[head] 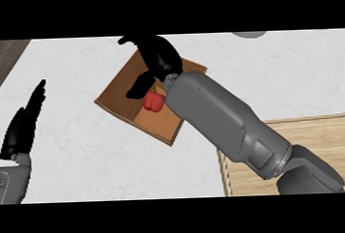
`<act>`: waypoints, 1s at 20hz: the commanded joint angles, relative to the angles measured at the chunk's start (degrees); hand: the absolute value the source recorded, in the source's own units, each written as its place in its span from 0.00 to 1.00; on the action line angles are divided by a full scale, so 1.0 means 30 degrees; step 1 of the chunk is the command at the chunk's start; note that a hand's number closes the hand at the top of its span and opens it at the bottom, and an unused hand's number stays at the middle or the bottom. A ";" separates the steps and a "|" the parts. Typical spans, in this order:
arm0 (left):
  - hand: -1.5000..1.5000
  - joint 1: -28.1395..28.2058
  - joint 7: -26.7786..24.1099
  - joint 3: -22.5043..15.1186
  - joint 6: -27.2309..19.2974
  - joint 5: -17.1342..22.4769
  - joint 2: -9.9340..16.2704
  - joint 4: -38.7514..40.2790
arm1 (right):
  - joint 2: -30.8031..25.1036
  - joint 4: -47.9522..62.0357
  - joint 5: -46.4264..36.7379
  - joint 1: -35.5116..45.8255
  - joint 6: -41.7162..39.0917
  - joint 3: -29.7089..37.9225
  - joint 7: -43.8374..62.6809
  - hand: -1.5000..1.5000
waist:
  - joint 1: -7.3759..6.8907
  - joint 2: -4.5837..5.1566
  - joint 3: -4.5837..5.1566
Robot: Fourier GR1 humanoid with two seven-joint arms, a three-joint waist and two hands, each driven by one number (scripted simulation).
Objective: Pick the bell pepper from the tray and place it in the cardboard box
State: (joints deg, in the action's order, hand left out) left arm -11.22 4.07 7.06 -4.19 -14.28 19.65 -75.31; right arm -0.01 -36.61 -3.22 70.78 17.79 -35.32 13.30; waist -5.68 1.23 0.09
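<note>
Counter (98,155): white, faintly marbled, filling most of the view.
Floor (3,59): dark wood strip at the upper left, beyond the counter's edge.
Box (125,93): brown cardboard, open, turned at an angle near the counter's middle.
Pepper (152,102): red, inside the box, just under the right hand.
Right hand (155,58): black, over the box, fingers spread and relaxed, gripping nothing; thumb reaching down beside the pepper.
Left hand (24,124): at the left edge, fingers straight and up, resting.
Tray (304,128): pale wood, lower right, partly under the grey forearm.
Grey object (250,33): at the top edge, cut off, unclear.
</note>
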 commanded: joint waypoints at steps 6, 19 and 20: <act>0.50 0.0435 0.0223 0.0243 -0.0337 -0.0108 -0.0130 -0.0340 | 0.0003 0.0633 0.2746 0.0078 0.2752 0.1840 -0.4817 0.00 | 0.0779 -0.0163 -0.0033; 0.50 0.1145 -0.0641 0.0920 -0.0775 -0.0380 -0.0061 0.0429 | -0.3241 0.0568 0.5449 -0.1855 -0.0485 0.6287 -0.8149 0.00 | 0.1821 -0.0349 -0.0031; 0.50 0.1569 -0.1152 0.1272 -0.0816 -0.0182 -0.0034 0.0796 | -0.3535 -0.0386 0.5305 -0.2575 -0.0352 0.6200 -0.7958 0.00 | 0.1949 -0.0418 -0.0028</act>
State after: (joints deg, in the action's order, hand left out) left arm -7.27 2.52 9.80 -5.91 -14.65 19.50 -74.90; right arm -6.32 -35.38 12.05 66.99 20.02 -18.79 -9.13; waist -0.87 0.21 0.00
